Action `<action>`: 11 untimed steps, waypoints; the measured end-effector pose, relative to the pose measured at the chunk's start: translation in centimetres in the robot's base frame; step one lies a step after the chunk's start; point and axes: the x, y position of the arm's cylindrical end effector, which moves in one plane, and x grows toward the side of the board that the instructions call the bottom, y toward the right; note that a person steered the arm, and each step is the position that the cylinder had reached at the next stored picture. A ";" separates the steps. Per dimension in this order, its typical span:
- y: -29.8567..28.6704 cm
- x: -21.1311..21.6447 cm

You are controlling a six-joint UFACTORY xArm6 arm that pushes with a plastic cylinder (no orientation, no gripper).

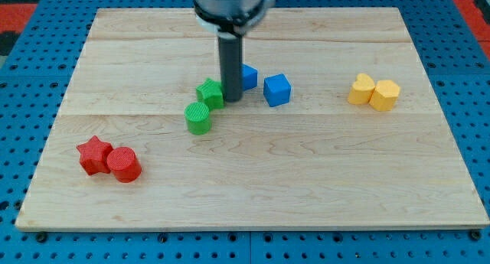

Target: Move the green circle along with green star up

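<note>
The dark rod comes straight down from the top edge of the wooden table [253,203], and my tip [231,100] sits on the board a bit above the middle. It has no jaws at all, just the one plain end, so there is nothing to open or close. The green star [209,93] is right beside my tip, on its left, and looks to be touching the rod. The green circle [198,118] stands just below the star, a little more to the left, close against it. Behind the rod, on its right, a blue block [249,76] peeks out, partly hidden, so its shape is hard to tell. A blue cube [277,89] sits just to the right of that. Near the right edge, two yellow blocks touch each other: a yellow heart [361,89] and another yellow block [385,95]. Near the bottom left corner, a red star [93,154] leans against a red circle [123,164].
</note>
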 end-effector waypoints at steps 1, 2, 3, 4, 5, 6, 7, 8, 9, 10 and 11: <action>-4.7 0.0; -2.8 5.4; -0.3 9.0; 2.7 11.6; -1.8 12.4; -4.9 12.4; -6.7 12.8; -8.2 9.5; -7.5 4.6; -7.5 1.4; -7.3 -1.6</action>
